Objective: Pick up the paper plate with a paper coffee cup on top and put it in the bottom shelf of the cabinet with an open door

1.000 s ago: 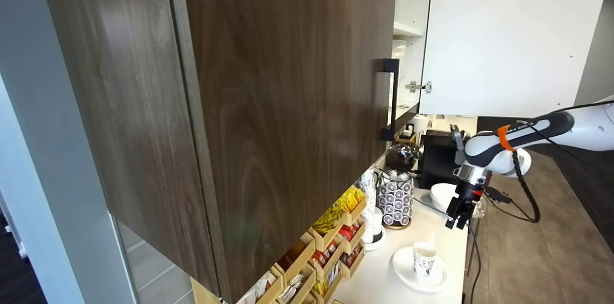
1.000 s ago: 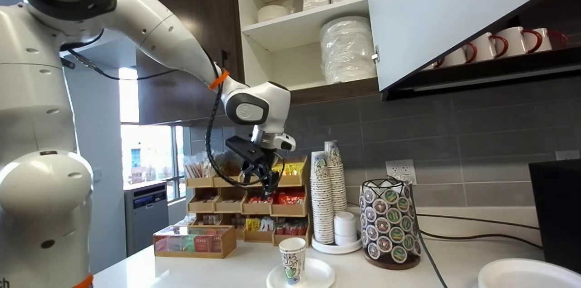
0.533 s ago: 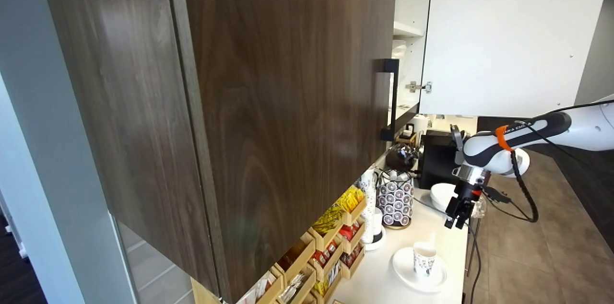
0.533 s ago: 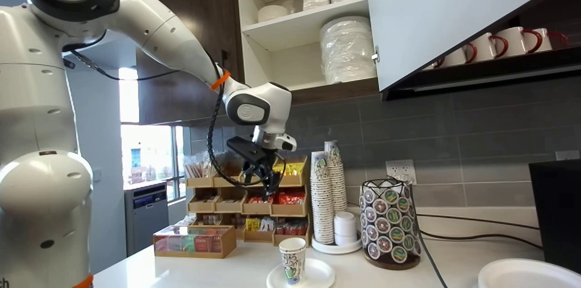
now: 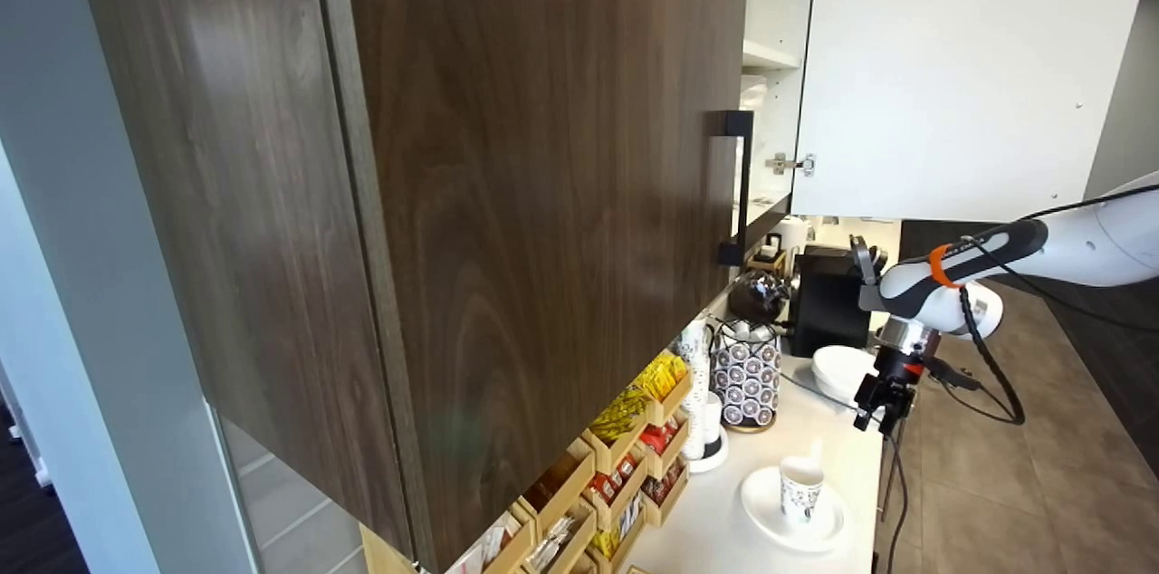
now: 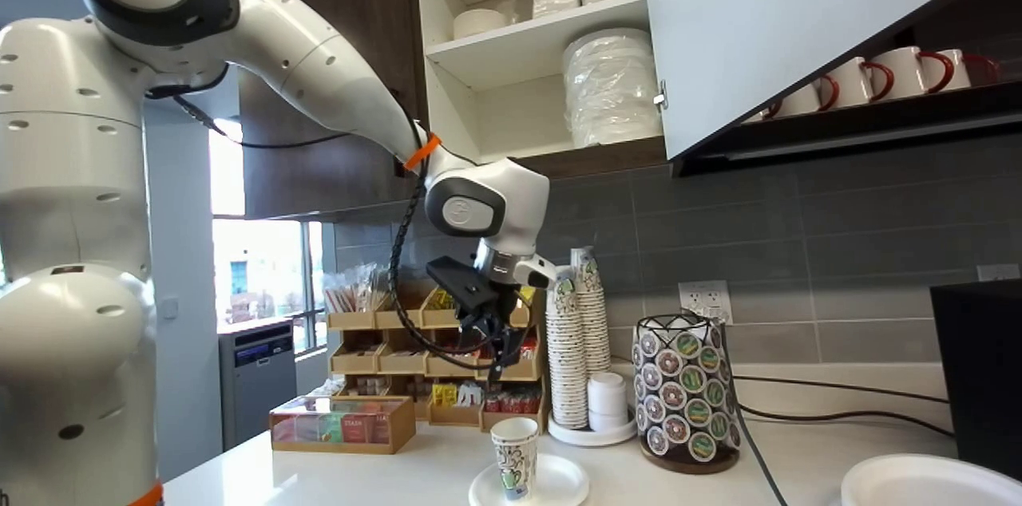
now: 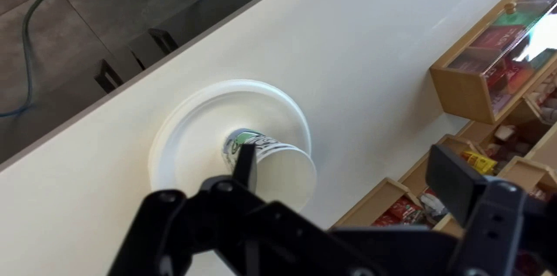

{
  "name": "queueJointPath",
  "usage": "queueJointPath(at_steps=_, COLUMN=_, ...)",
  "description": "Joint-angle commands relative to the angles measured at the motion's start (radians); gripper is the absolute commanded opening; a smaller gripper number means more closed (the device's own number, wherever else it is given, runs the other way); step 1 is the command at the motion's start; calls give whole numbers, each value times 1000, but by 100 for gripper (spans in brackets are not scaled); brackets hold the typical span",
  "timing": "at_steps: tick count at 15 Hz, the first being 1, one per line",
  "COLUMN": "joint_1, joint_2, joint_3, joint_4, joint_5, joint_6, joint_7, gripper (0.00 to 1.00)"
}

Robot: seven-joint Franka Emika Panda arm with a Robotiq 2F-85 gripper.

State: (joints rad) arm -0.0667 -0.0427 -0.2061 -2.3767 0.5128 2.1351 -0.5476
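The wrist view shows the gripper (image 7: 343, 158) with its fingers (image 7: 246, 165) spread wide, a broad gap between them, and nothing in their hold. The paper coffee cup (image 7: 283, 176) stands upright on the paper plate (image 7: 182, 132), which lies on the white counter (image 7: 370, 49). From this angle one finger cuts across the side of the cup, hiding part of its printed wall, and the cup's mouth shows just past that finger, within the gap. The other finger is well apart from the cup and lines up with the wooden rack (image 7: 370, 205) of snack packets. Most of the plate shows on the far side of the nearer finger, outside the gap; its lower edge is hidden behind the gripper.

In both exterior views there is a clear space between the fingertips and the cup, so the two are not touching. The gripper hangs tilted above the level of the cup's rim, and the cup sits near the middle of the plate.

Higher up, in an exterior view, the cabinet (image 6: 447, 99) stands with its door (image 6: 782, 19) swung out, and a round white stack (image 6: 611, 91) in clear wrapping rests on the bottom shelf (image 6: 547, 148), well above both cup and plate.
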Motion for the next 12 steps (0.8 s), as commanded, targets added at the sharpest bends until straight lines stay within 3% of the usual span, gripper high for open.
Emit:
queueJointPath(at_steps=1, joint_1=-62, joint_2=145, joint_3=-9, joint_4=87, joint_5=82, joint_6=-21, joint_7=-98, gripper=100)
queueJointPath(at_steps=8, joint_1=-146, joint_2=385, joint_3=57, joint_4=236, joint_5=188, joint_6=-6, joint_7=-134, gripper=100)
queueJointPath(at_steps=9, joint_1=-148, joint_2=307, joint_3=52, joint_4=177, joint_5=151, joint_6=3, joint_7=-116, gripper=100)
queueJointPath(at_steps=12, joint_1=-157, joint_2=373, joint_3=73, joint_4=222, joint_5=156, joint_6=4, joint_7=-114, gripper=100)
